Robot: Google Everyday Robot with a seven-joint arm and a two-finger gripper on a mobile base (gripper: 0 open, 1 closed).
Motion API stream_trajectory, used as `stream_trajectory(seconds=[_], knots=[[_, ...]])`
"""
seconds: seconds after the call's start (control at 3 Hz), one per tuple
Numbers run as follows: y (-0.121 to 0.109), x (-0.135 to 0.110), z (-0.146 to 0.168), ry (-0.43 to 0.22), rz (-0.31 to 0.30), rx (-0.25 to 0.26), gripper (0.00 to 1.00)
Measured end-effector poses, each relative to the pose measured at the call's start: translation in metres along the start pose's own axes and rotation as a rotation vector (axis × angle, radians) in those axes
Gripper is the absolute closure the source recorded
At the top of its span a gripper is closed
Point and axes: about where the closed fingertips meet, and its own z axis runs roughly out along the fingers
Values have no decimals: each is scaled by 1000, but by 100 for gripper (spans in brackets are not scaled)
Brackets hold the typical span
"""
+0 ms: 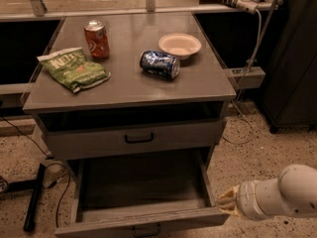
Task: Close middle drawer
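Camera view showed the middle drawer [143,182] pulled well out of the cabinet at the lower centre of the frame, its front and black handle at the bottom edge, below the uppermost drawer [89,144], which sat flush. At the lower right the gripper [227,203] on its white arm [282,195] lay just beside the drawer's right front corner; it was shut, but whether it touched the front could not be told. On the counter [198,83] were a red can [96,38], a green chip bag [74,69], a toppled blue can [159,64] and a pale bowl [180,44].
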Motion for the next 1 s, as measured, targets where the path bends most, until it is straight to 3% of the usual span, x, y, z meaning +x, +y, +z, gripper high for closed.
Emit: stream_trajectory(seconds=[0.67,1.0], knots=[[2,-3,1,6,-12,10,100],[12,-6,36,-36,-12,-26,100]])
